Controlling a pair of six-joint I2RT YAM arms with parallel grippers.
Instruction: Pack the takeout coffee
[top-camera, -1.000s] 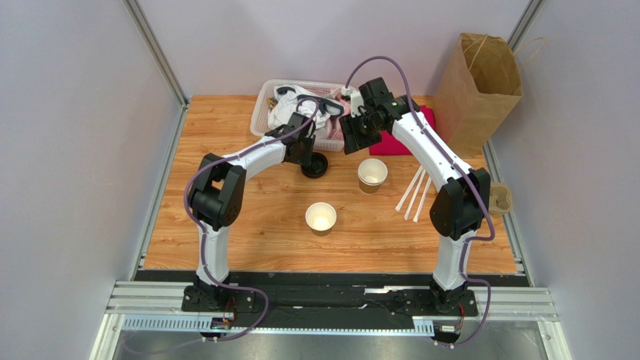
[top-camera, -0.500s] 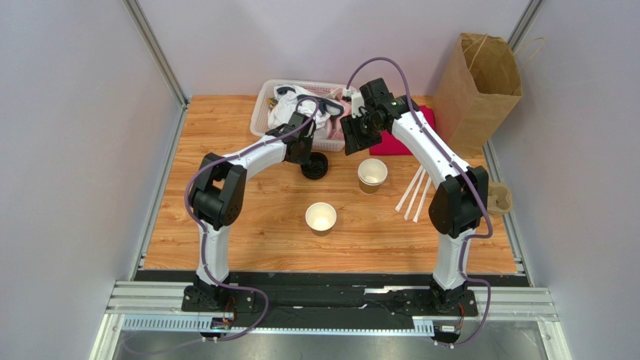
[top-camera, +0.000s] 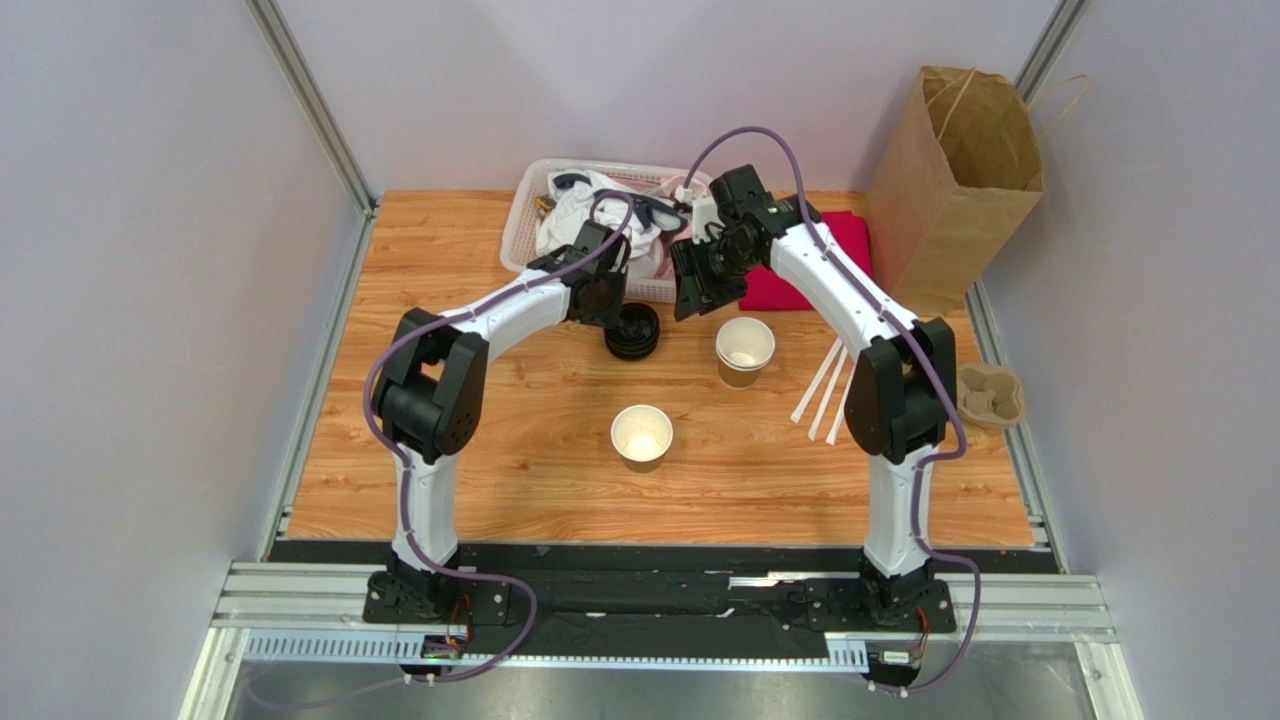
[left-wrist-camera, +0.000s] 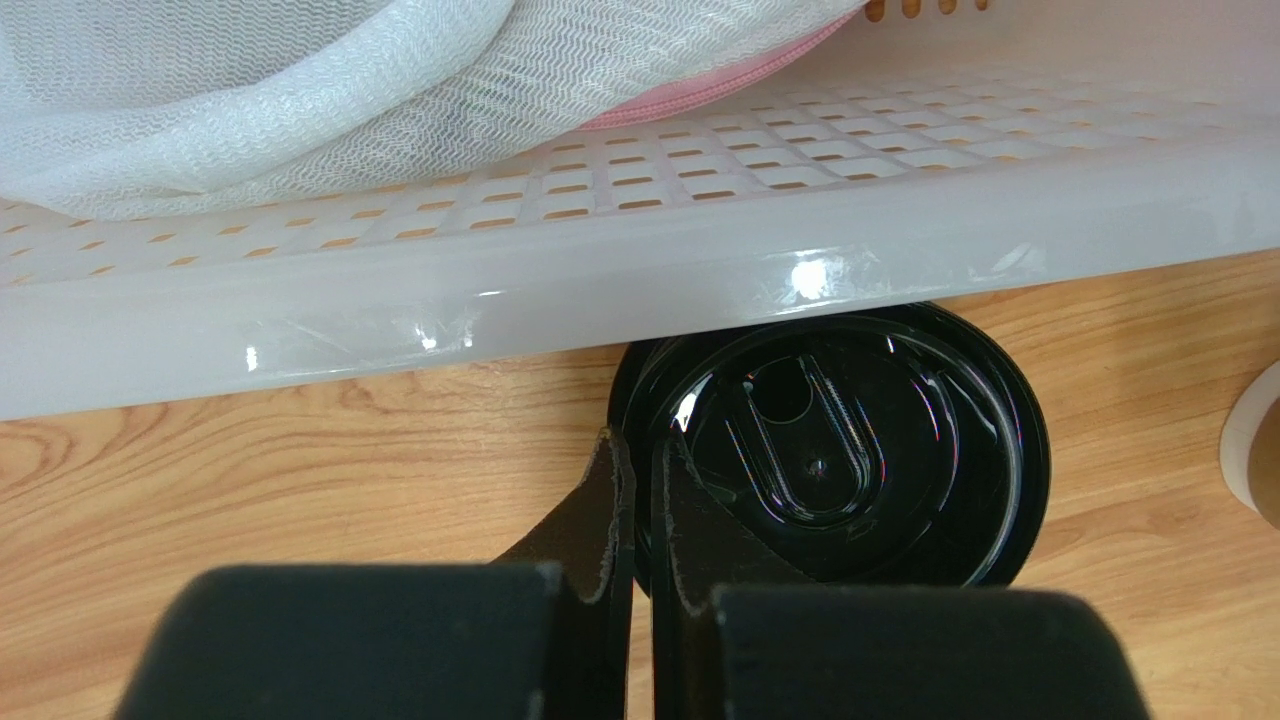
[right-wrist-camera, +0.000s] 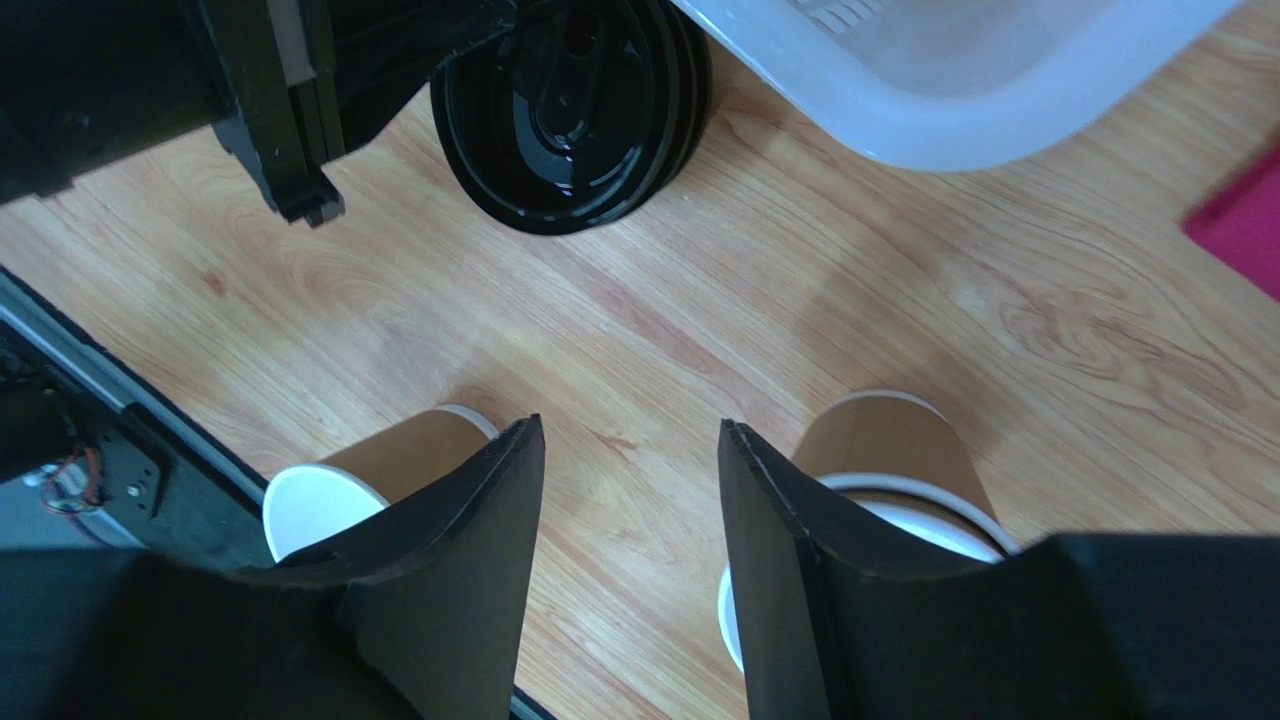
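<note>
Three brown kraft paper cups stand open with no lid on, two nested mid-table and one (top-camera: 642, 435) nearer the front. All show in the right wrist view, left (right-wrist-camera: 376, 465) and right (right-wrist-camera: 894, 443). A black plastic lid (top-camera: 631, 332) lies flat by the basket's front wall and looks stacked on others in the right wrist view (right-wrist-camera: 571, 105). My left gripper (top-camera: 612, 311) is shut on the left rim of the lid (left-wrist-camera: 842, 450), with one finger (left-wrist-camera: 601, 495) outside it. My right gripper (top-camera: 694, 281) hangs open and empty above the table between lid and cups, its fingertips (right-wrist-camera: 519, 450) apart.
A white perforated basket (top-camera: 529, 210) holding white and pink cloth stands at the back; its wall (left-wrist-camera: 601, 285) is just behind the lid. A red cloth (top-camera: 824, 282), white straws (top-camera: 827, 383), a pulp cup tray (top-camera: 992, 395) and a tall paper bag (top-camera: 962, 165) are on the right.
The right arm has swung a little to the left, carrying its open gripper toward the lid and uncovering the pulp tray. The left gripper and lid have barely moved.
</note>
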